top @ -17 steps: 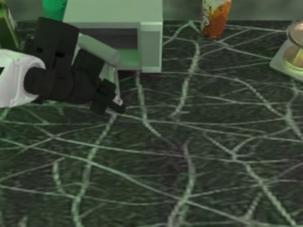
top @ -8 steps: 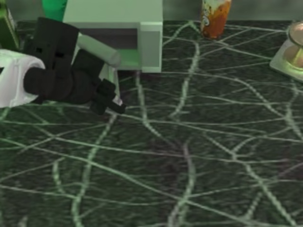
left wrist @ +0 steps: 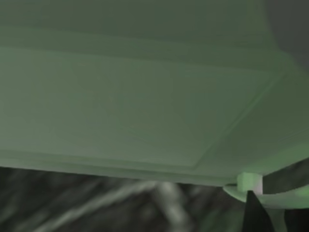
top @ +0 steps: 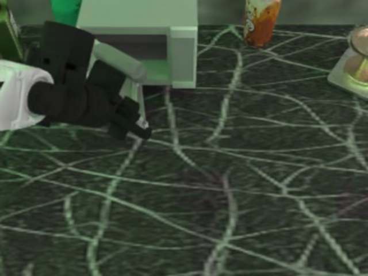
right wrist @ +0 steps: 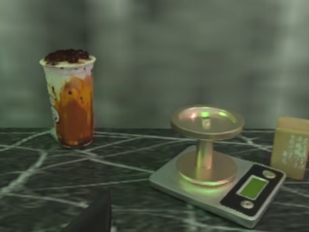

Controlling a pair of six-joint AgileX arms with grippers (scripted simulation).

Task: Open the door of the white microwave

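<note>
The white microwave (top: 138, 14) stands at the back left of the table. Its door (top: 118, 59) is swung partly out from the front, so the grey cavity (top: 155, 69) shows. My left gripper (top: 138, 123) sits at the door's free edge, shut on the pale handle (left wrist: 250, 182). In the left wrist view the door panel (left wrist: 120, 96) fills most of the picture, with one dark fingertip (left wrist: 255, 212) against the handle. My right arm is outside the top view, parked off to the right.
A tall cup of orange-brown drink (top: 260, 20) stands right of the microwave. A kitchen scale (top: 353, 66) sits at the right edge, with a tan box (right wrist: 291, 147) beside it. A green bottle (top: 66, 8) stands behind the microwave's left corner.
My left arm has drawn slightly to the left, taking the door's free edge with it. Nothing else has moved.
</note>
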